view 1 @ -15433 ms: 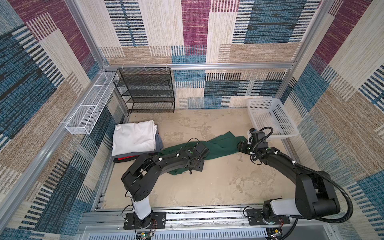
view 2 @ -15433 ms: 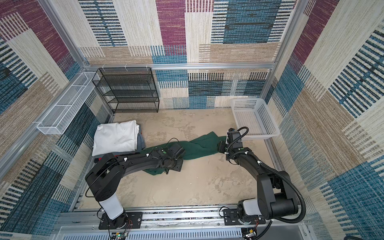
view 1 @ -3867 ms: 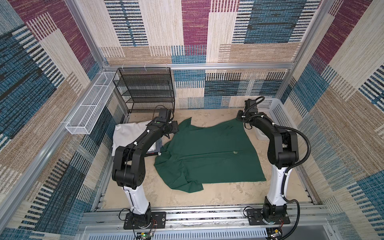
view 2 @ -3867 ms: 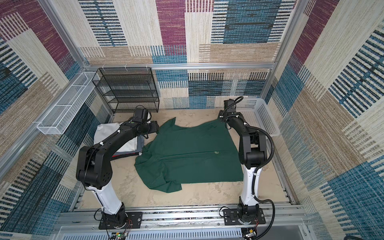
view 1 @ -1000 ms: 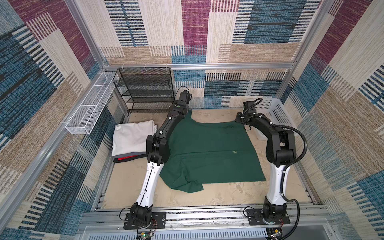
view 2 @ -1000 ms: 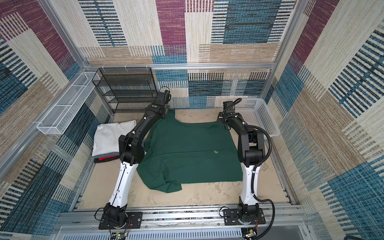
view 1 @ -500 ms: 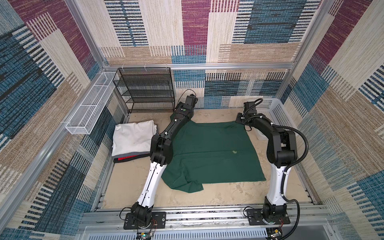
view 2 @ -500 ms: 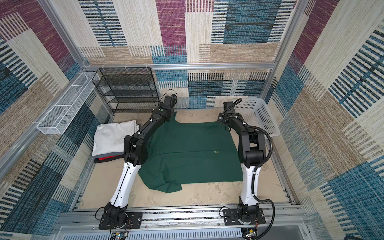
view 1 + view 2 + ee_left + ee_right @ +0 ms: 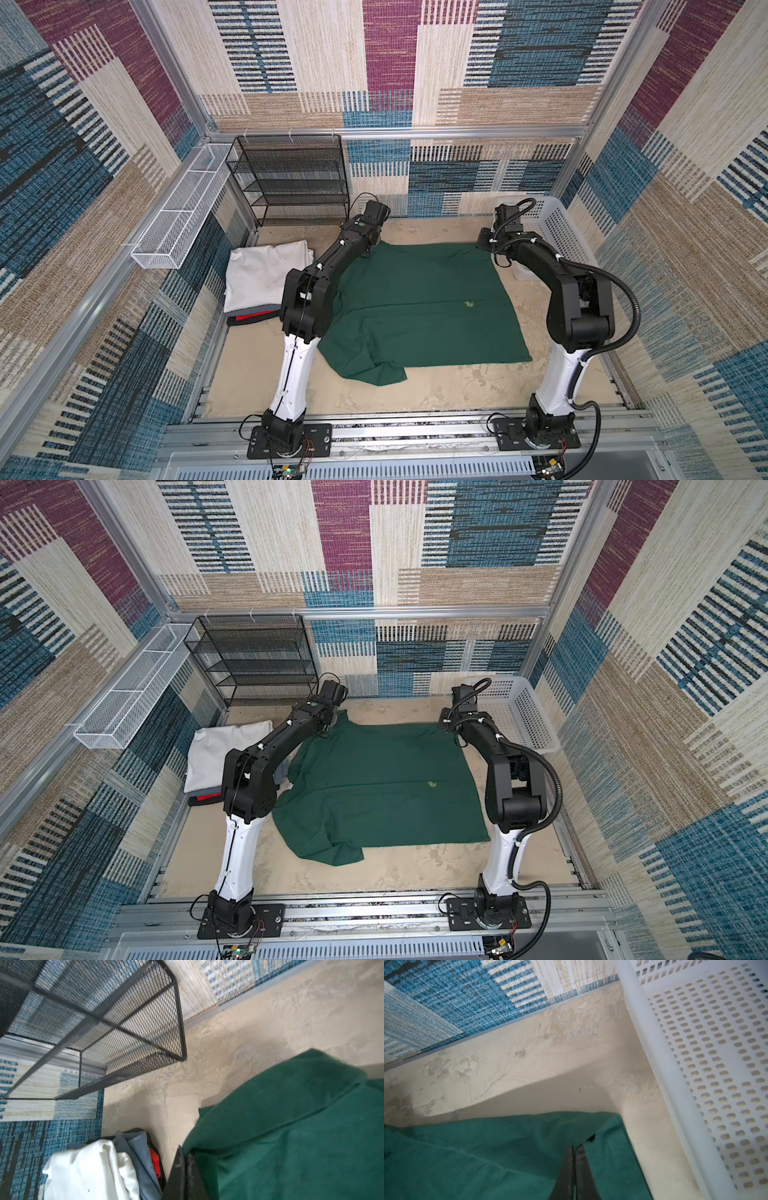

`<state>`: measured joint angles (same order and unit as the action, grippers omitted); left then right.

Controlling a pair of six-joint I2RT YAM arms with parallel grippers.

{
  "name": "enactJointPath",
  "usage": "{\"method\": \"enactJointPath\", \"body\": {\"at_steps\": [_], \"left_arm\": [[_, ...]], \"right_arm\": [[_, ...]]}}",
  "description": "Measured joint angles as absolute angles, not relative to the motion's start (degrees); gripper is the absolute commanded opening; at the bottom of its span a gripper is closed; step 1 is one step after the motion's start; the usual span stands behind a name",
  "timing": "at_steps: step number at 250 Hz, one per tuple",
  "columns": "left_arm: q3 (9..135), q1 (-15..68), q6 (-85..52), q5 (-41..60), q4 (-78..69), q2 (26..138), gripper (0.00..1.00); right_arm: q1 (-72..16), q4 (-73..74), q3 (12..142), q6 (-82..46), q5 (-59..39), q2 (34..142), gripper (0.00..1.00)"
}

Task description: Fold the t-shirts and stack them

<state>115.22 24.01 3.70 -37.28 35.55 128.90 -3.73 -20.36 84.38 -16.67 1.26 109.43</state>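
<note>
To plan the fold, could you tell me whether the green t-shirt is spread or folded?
Spread, not folded: the green t-shirt lies flat across the table, one near corner rumpled.

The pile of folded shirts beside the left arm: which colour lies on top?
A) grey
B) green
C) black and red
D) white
D: the white shirt lies uppermost, with the grey shirt and the black-and-red shirt edging out beneath it.
</note>
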Motion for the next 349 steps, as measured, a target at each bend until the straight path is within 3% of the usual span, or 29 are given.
{"method": "enactJointPath", "body": {"at_steps": [161, 214, 256, 289, 349], "left_arm": [[84.38, 27.00, -6.98, -34.22, 34.57, 103.02, 0.00], [77.12, 29.47, -9.50, -34.13, 34.79, 100.29, 0.00], [76.62, 29.26, -12.27, -34.33, 36.64, 100.68, 0.38], [76.62, 28.97, -14.06, -34.00, 37.89, 98.61, 0.42], [75.92, 25.82, -16.53, -29.32, 37.67, 94.80, 0.59]], "right_arm": [[-3.66, -18.68, 66.59, -19.29, 0.62, 93.65, 0.00], [-3.36, -18.70, 62.98, -19.73, 1.15, 92.12, 0.00], [-2.87, -18.68, 60.88, -20.51, 2.96, 91.96, 0.00], [-2.59, -18.70, 59.46, -20.73, 3.64, 91.90, 0.00], [-2.48, -18.35, 58.81, -20.91, 3.64, 91.92, 0.00]]}}
